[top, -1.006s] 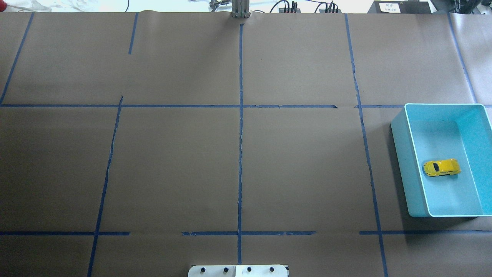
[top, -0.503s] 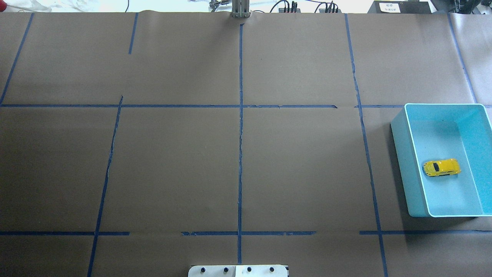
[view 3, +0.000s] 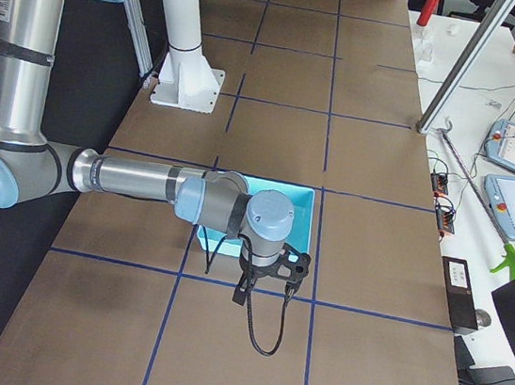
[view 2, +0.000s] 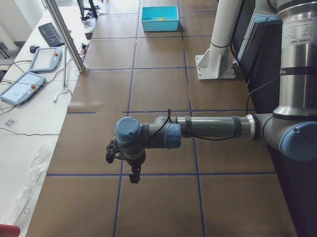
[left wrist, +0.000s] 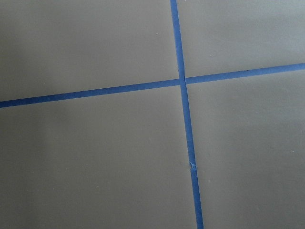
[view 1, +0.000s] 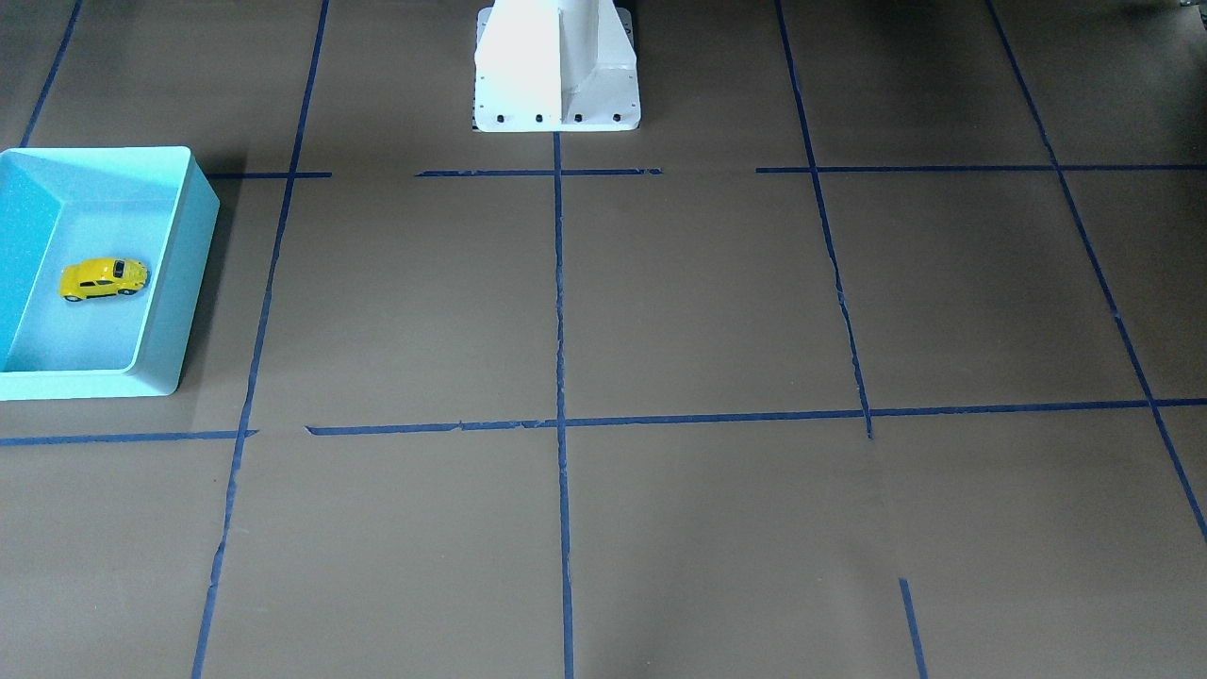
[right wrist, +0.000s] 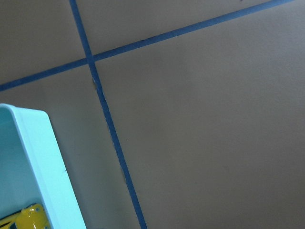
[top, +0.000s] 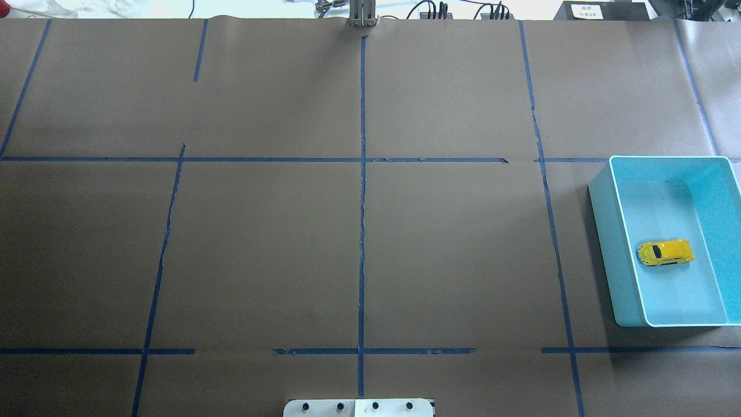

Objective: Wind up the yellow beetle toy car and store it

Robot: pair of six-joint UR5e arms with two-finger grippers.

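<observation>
The yellow beetle toy car [top: 666, 252] lies inside the turquoise bin [top: 604, 243] at the table's right side. It also shows in the front-facing view [view 1: 104, 278] inside the bin [view 1: 181, 283], and at the lower left corner of the right wrist view [right wrist: 26, 217] behind the bin's rim [right wrist: 45, 162]. My right gripper [view 3: 264, 284] hangs above the table beside the bin [view 3: 307, 213], apart from the car. My left gripper [view 2: 134, 175] hangs over the table's far left end, far from the bin [view 2: 159, 18]. The right gripper is open, but I cannot tell whether the left one is open or shut.
Brown paper with blue tape lines [top: 362, 231] covers the table. The white robot base [view 1: 556, 71] stands at the table's near middle edge. Tablets and a keyboard [view 2: 50, 34] lie on a side table beyond the far edge.
</observation>
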